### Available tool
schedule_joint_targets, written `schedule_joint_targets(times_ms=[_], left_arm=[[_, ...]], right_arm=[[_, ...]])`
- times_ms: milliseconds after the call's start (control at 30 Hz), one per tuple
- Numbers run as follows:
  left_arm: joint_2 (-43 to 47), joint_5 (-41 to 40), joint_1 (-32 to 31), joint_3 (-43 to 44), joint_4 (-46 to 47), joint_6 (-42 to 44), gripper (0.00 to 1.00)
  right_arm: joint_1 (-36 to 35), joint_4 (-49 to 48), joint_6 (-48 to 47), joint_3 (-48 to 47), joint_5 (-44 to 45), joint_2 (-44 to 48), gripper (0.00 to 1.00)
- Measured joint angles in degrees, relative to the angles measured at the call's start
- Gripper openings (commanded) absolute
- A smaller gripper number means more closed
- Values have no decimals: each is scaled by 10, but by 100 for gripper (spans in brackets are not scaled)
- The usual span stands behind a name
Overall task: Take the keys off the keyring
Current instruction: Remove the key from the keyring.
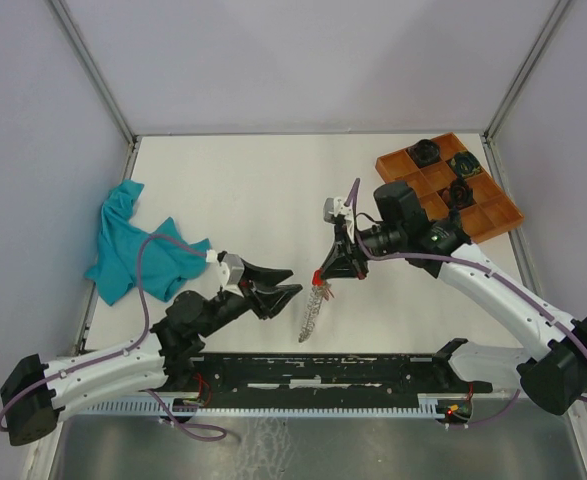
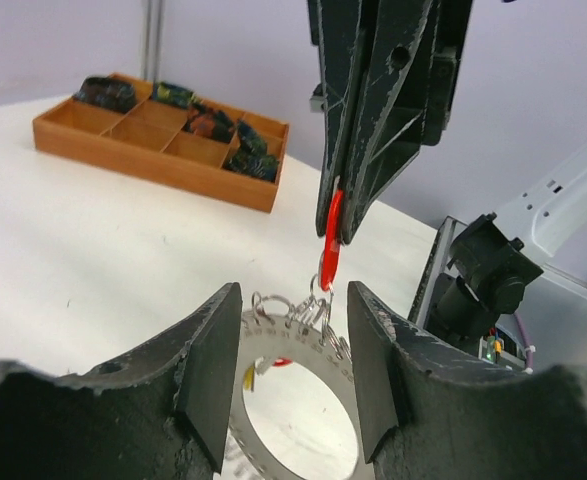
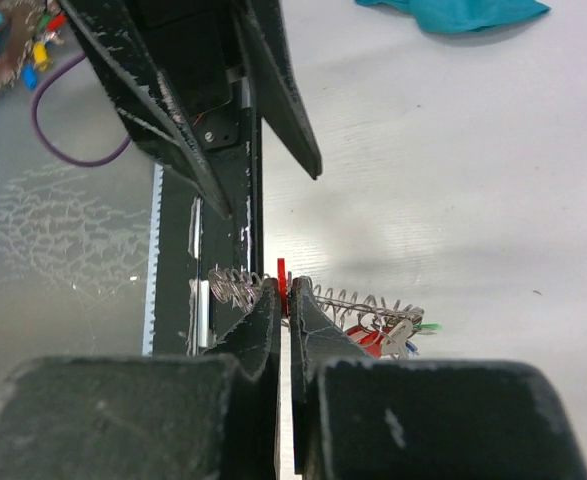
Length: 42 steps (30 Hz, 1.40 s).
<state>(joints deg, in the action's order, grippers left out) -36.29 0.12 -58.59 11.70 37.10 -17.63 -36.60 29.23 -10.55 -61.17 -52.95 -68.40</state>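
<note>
In the middle of the frame the right pincer (image 1: 324, 272) is squeezed tight on a red key tag (image 1: 318, 276), the keyring (image 1: 312, 313) sits just below it over the desk (image 1: 253, 180), the left pincer (image 1: 293, 281) gapes wide beside it, and the orange tray (image 1: 485, 214) at upper right holds small dark things (image 1: 425, 152).

The top view looks steeply down from behind 6 o'clock, taking in the whole desk (image 1: 253, 180). The left wrist view rides low behind the left claw (image 2: 293, 380), facing 3 o'clock. The right wrist view looks past the right claw (image 3: 285, 300) toward 8 o'clock. Both see the keyring (image 2: 283, 345) and red tag (image 3: 282, 270) close up.
</note>
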Motion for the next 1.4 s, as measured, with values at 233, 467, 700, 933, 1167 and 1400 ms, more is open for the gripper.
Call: schedule_joint_targets(times_ms=[233, 467, 700, 933, 1167, 1400], left_arm=[[42, -59, 0, 44, -114, -55, 51], [0, -74, 0, 91, -148, -110, 44], [-66, -90, 0, 123, -165, -125, 34], [-135, -138, 0, 156, -181, -125, 33], [-180, -196, -17, 187, -185, -124, 31], [-197, -221, -64, 206, -189, -125, 32]], right_arm=[[0, -68, 111, 8, 75, -1, 1], [0, -104, 248, 8, 202, -15, 1], [0, -119, 346, 8, 268, -26, 1], [0, -125, 393, 8, 293, -26, 1], [2, -129, 412, 8, 298, -26, 0], [12, -129, 419, 8, 303, -27, 1]])
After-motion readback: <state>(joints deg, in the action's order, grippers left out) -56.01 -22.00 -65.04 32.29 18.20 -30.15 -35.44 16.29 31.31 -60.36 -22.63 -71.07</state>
